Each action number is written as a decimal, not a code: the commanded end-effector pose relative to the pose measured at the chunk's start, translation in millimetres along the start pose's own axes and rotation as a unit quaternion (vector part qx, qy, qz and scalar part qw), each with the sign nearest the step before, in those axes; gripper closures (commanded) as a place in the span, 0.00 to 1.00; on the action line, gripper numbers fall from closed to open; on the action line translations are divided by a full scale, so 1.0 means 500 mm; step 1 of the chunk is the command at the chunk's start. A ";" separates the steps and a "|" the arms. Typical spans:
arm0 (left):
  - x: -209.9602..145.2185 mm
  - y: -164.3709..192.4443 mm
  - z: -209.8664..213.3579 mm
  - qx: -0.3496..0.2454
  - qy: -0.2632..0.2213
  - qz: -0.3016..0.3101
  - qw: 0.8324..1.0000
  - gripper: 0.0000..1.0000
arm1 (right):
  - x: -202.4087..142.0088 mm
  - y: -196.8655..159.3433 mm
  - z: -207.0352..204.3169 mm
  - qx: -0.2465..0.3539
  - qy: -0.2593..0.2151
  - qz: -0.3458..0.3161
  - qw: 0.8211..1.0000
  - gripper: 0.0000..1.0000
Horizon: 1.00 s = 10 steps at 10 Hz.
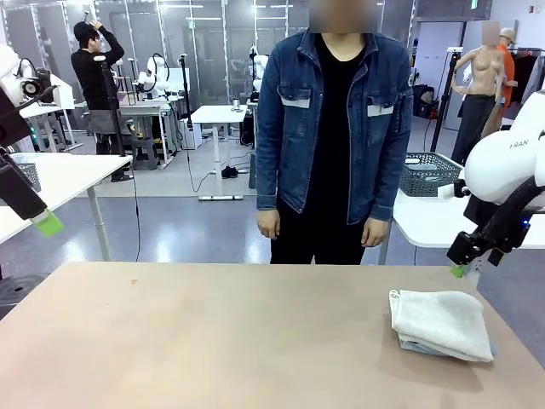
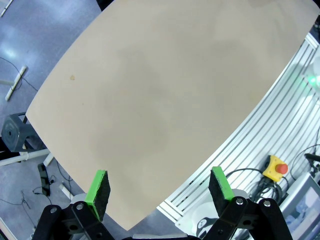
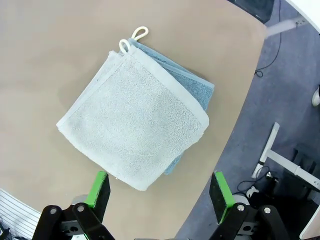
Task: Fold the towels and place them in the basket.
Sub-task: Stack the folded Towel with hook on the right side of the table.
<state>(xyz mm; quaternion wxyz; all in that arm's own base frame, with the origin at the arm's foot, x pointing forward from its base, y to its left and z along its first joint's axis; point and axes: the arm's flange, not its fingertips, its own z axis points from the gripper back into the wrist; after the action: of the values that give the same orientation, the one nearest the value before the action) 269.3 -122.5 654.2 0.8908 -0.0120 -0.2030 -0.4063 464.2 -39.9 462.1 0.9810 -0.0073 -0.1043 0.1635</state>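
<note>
towels (image 1: 440, 324): folded, white one on top of blue, near right on the bench (image 1: 213, 341) | left fingers (image 2: 160, 187): spread, empty | right fingers (image 3: 159, 189): spread, empty, above towels | left: put them in basket (image 1: 428, 173), far right on another table

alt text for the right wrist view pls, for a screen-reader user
A folded cream-white towel lies on a light blue-grey towel on the tan table near its edge, their cord loops together at one corner. The open right gripper hovers above them, touching nothing.
</note>
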 end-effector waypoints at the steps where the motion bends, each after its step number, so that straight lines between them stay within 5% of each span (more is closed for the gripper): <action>1: -0.001 0.000 -0.004 0.005 -0.007 -0.001 1.000 0.00 | 0.008 -0.001 0.001 0.001 -0.001 0.000 1.000 0.00; 7: -0.001 0.000 -0.004 0.005 -0.007 -0.001 1.000 0.00 | 0.001 0.001 0.000 0.000 0.000 0.000 1.000 0.05; 10: -0.001 0.000 -0.004 0.005 -0.007 -0.001 1.000 0.00 | -0.087 0.076 0.108 0.003 -0.049 0.120 0.992 0.00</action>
<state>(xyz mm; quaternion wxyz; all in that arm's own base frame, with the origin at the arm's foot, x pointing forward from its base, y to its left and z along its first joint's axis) 269.4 -122.5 654.1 0.8908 -0.0120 -0.2029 -0.4063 429.8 -24.3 487.5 0.9634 -0.0082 -0.1307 0.2337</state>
